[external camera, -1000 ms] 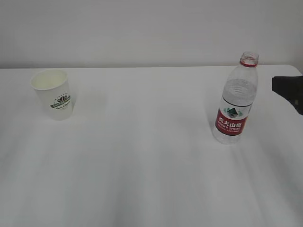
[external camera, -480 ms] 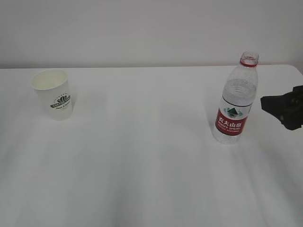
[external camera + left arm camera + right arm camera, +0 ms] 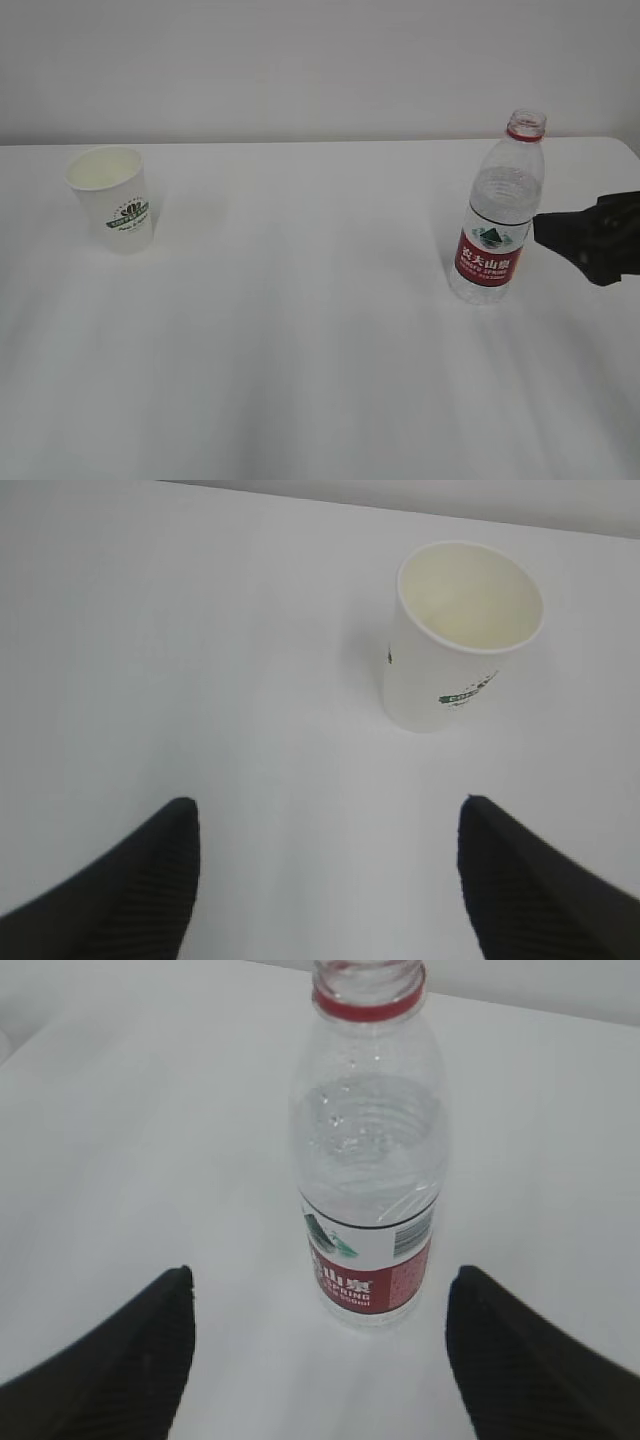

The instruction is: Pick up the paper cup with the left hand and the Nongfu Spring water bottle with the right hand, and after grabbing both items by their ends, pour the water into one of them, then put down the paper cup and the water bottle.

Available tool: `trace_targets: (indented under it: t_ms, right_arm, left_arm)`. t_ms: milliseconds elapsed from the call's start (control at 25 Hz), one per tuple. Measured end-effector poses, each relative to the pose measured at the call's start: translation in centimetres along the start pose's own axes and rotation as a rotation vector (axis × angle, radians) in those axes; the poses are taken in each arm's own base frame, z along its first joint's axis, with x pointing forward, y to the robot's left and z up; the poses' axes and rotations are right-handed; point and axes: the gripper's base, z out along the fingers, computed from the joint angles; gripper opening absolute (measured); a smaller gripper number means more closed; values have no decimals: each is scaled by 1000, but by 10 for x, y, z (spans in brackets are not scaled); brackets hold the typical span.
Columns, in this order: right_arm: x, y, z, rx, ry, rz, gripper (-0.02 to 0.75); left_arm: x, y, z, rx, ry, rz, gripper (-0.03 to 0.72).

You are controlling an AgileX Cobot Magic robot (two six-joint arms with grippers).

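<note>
Both grippers wide open, nothing in hand.

The cup stands upright at the left of the table, the capless bottle upright at the right, partly filled with water. The right gripper sits just beside the bottle at the frame's right edge, jaws spread. The left gripper hangs open short of the cup.

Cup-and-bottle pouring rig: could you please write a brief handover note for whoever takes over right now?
Left gripper: open, empty, short of the paper cup, which stands upright on the table.
Right gripper: open, empty, lined up on the Nongfu Spring water bottle, not touching it; bottle upright, uncapped, water inside.
Done: approach only.
Left: grasp both, pour, set both down.
</note>
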Motion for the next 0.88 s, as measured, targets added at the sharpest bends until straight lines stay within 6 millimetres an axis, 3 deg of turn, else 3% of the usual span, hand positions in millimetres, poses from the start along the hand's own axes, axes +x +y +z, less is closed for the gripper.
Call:
trace_targets:
  t_ms: [880]
  right_arm:
    - [4, 2, 0, -14, 7, -14, 592]
  left_arm:
    - [0, 0, 0, 0, 5, 0, 576]
